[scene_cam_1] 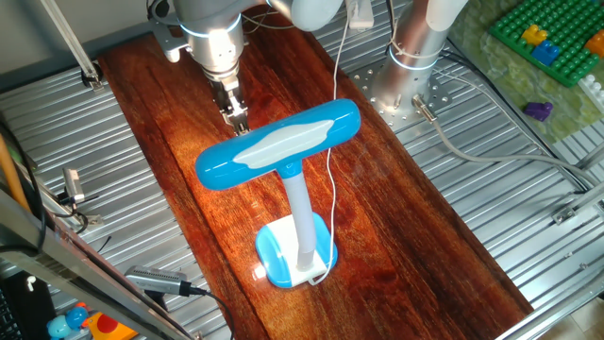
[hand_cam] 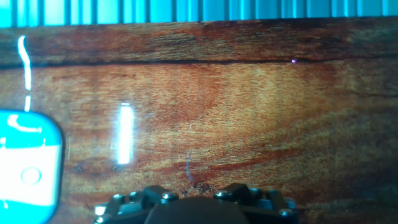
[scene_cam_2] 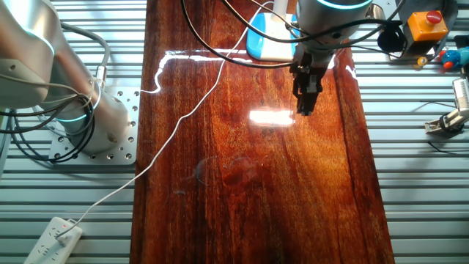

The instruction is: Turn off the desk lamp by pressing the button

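The desk lamp stands on the wooden board, with its blue and white oval head, white stem and blue base. It is lit, and its glow reflects on the board. My gripper hangs over the board behind the lamp head, away from the base. In the other fixed view the gripper is just below the base. The hand view shows the base at the left edge with the round white button. The hand view shows a gap between the fingertips.
The lamp's white cable runs across the board to a power strip. The arm's mount stands to the right of the board. Ribbed metal table surrounds the board, and toy bricks lie far right.
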You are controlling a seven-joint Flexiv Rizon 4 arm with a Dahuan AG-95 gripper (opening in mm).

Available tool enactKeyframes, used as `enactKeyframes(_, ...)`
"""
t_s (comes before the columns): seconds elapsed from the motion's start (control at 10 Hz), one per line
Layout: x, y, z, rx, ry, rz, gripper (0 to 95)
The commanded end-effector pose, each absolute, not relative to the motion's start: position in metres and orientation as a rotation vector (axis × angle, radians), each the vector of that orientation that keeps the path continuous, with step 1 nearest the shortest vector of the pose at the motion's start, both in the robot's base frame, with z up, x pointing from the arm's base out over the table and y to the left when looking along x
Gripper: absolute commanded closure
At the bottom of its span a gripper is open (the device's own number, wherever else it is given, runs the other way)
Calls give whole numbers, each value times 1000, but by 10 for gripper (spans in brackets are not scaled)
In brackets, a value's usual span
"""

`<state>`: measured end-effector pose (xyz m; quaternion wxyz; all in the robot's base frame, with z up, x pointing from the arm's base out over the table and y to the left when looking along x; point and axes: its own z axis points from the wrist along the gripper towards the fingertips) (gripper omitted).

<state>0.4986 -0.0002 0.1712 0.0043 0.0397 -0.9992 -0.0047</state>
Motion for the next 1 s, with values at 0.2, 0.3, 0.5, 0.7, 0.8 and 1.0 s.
enactKeyframes(0.2, 499, 0, 171, 312, -3098, -40, 950)
enactKeyframes(0.3, 499, 0, 171, 312, -3098, -40, 950)
enactKeyframes(0.5, 499, 0, 171, 312, -3098, -40, 950)
enactKeyframes(0.7, 499, 0, 171, 307, -3096, -37, 950)
enactKeyframes(0.8, 499, 0, 171, 305, -3095, -35, 950)
enactKeyframes(1.0, 499, 0, 171, 305, -3095, -34, 950)
